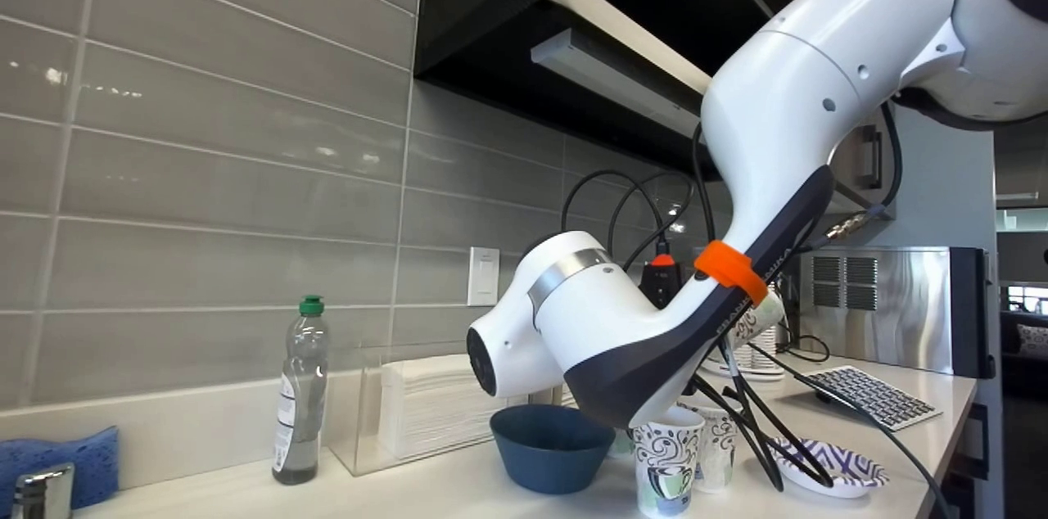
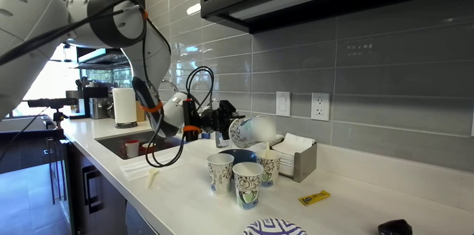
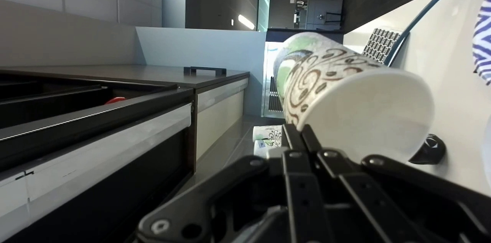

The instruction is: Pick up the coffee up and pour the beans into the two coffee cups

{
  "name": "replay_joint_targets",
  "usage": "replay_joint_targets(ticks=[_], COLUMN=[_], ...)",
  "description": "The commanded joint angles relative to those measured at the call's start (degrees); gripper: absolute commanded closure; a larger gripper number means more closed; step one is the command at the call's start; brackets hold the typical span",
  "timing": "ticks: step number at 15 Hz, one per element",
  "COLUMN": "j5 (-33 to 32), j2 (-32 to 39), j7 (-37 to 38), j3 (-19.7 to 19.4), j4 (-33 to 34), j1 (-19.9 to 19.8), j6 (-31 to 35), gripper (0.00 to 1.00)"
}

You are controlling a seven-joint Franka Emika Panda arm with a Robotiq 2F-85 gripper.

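Our tool (image 3: 300, 128) is clamped on the rim of the patterned paper cup (image 3: 349, 97), which hangs sideways above the bench (image 2: 192, 198); we judge the cup light and crushable, best pinched gently there.

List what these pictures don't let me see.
Held cup: one end blurred in an exterior view.
Standing cups: inner bottoms hidden by near walls in an exterior view.
End effector: hidden behind the arm in an exterior view.
Patterned plate: cut by the wrist view's right edge.
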Motion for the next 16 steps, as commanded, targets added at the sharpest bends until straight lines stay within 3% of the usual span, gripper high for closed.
replay_joint_targets(ticks=[1, 9, 13, 16], j5=[-2.7, -5.3, -3.4, -1.2], j2=[2.7, 6.0, 4.4, -0.3], j7=[-2.9, -6.1, -5.1, -3.8], j3=[-0.6, -0.6, -0.1, 0.2], j4=[2.8, 5.8, 5.4, 1.4], j1=[0.9, 1.5, 0.4, -0.4], j6=[-2.6, -5.3, -3.8, -4.2], gripper=[0.99, 0.99, 0.99, 0.99])
